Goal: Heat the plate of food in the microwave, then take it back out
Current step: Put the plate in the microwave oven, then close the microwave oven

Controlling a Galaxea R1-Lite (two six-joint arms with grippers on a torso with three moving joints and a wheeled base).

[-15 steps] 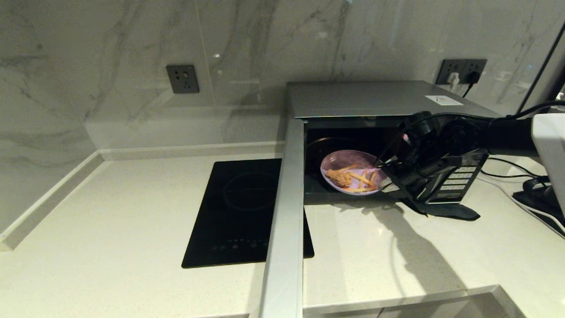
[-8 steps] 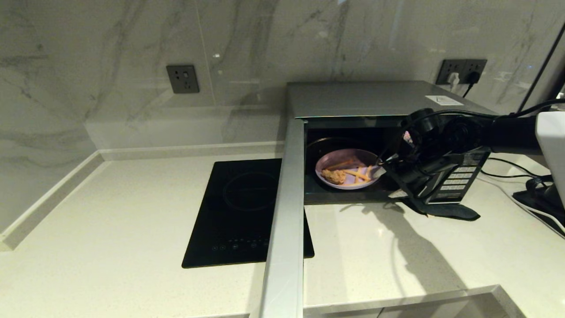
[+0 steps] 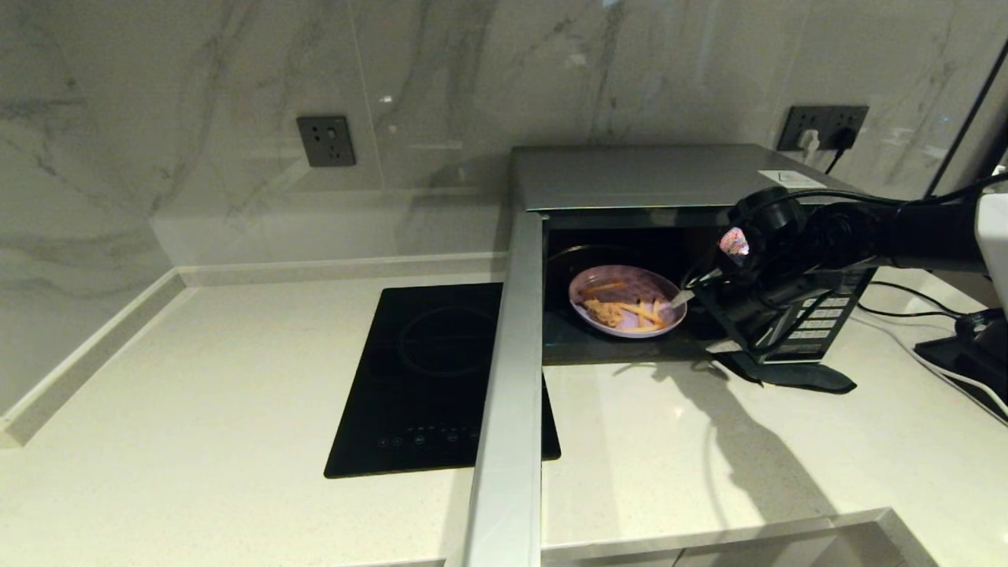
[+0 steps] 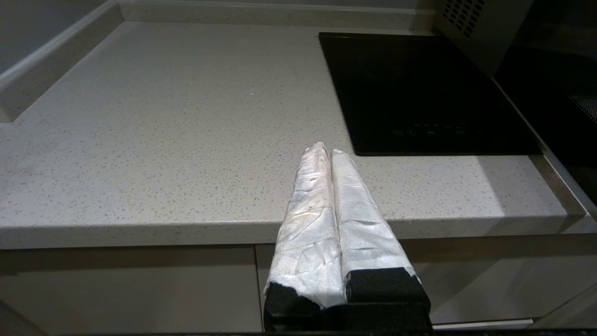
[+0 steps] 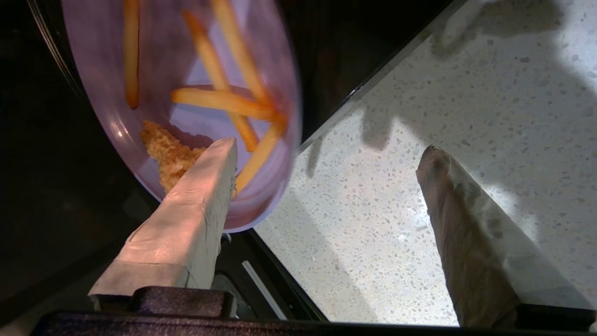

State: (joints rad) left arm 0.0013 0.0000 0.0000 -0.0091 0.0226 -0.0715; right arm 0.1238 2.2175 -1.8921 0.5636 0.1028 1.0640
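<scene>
At the microwave (image 3: 669,177) mouth | right gripper (image 5: 326,154) is standing spread, grasping nothing | risk: upper finger (image 5: 196,205) is overhanging the plate of food (image 3: 628,302), snagging its rim on withdrawal | left gripper (image 4: 325,151) is idling, pressed closed.

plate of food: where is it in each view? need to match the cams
Head view: the plate lies inside the open microwave, right of centre, just left of the right gripper.
Left wrist view: not in it; only counter, hob and the shut left gripper.
Right wrist view: plate fills the upper left, behind one spread finger.
Shared landmark: the speckled counter, in all three.
</scene>
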